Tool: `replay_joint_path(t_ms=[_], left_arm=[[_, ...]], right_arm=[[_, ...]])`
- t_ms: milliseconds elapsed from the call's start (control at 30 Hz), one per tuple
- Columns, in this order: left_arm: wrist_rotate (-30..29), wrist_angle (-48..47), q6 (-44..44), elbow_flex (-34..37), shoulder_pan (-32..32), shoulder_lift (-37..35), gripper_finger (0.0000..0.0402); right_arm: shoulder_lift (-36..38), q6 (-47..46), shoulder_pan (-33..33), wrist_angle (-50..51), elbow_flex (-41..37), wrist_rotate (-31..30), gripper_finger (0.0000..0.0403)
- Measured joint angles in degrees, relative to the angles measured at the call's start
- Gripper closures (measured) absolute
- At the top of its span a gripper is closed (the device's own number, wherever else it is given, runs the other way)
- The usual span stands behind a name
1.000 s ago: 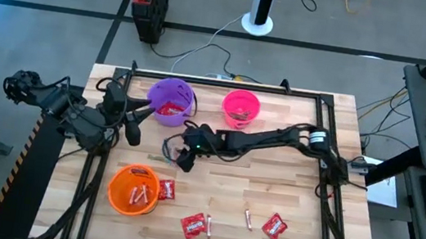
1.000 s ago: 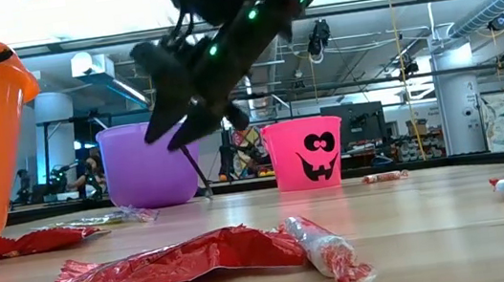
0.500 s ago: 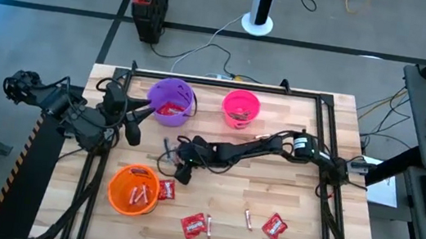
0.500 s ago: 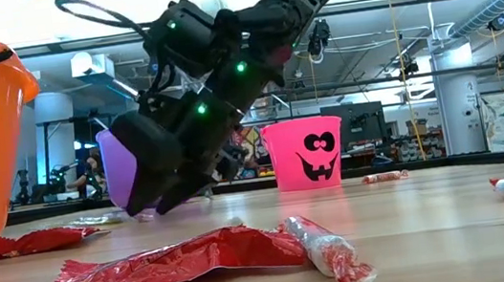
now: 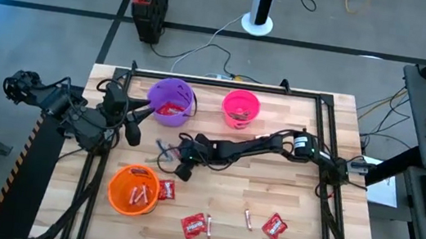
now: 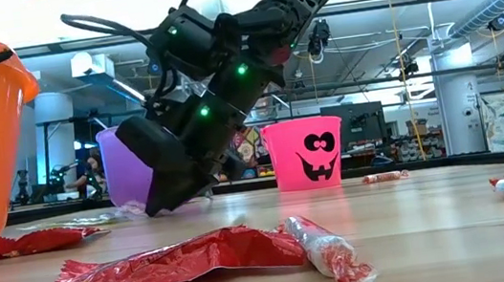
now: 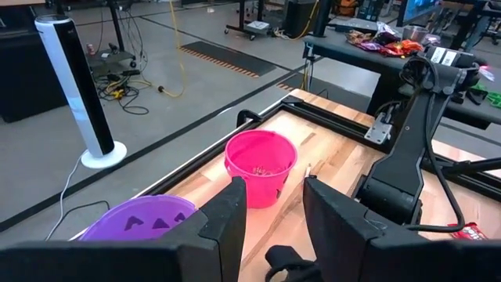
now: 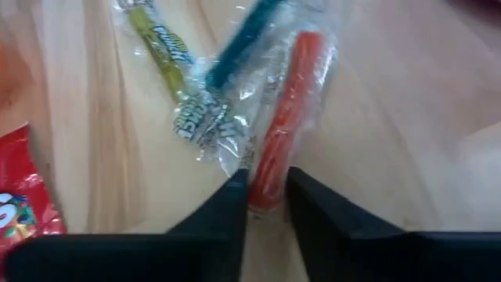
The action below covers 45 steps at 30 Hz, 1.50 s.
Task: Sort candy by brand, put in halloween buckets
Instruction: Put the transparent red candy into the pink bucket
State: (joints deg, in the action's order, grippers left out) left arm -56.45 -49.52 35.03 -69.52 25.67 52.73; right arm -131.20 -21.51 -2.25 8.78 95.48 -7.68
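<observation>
The right pincer (image 8: 266, 205) is down on the surface (image 5: 268, 201) just near of the purple bucket (image 5: 171, 100), its fingers closed on the end of a red stick (image 8: 286, 125) among clear-wrapped candy sticks (image 8: 205, 102). The left pincer (image 7: 272, 211) waits left of the purple bucket, fingers apart, holding nothing.

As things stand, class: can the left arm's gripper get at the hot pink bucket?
Probably not easily. The left gripper waits at the table's left side, and the purple bucket sits between it and the pink bucket; it would have to reach over or around.
</observation>
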Motion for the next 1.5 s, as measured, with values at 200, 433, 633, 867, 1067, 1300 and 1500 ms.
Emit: replay_joint_path(t_ms=[200,433,633,867,1067,1300,1500], left_arm=[[0.00,-0.13,0.00,0.00,0.00,0.00,0.0290],[0.02,-1.14,0.00,0.00,0.00,0.00,0.0290],[3.37,-2.75,0.00,0.00,-0.04,-0.15,0.0290],[18.17,-6.61,0.10,0.00,-0.02,-0.12,0.0290],[20.69,-7.54,0.07,0.00,-0.02,0.59,0.0290],[18.12,-7.19,-0.02,0.00,-0.87,0.98,0.0290],[18.06,-2.31,-0.28,0.00,-3.24,1.53,0.0290]], right_arm=[[0.61,0.32,0.04,1.22,-0.12,0.31,0.0386],[6.03,2.64,-0.01,8.79,-0.59,1.08,0.0392],[16.99,3.17,0.16,20.81,-0.42,0.99,0.0393],[31.16,3.07,2.99,35.46,-0.39,0.48,0.0394],[37.24,6.27,9.59,45.83,-0.51,2.04,0.0394],[37.75,11.98,17.76,52.89,-0.97,-0.09,0.0394],[37.17,16.42,24.39,53.54,-3.35,0.06,0.0394]])
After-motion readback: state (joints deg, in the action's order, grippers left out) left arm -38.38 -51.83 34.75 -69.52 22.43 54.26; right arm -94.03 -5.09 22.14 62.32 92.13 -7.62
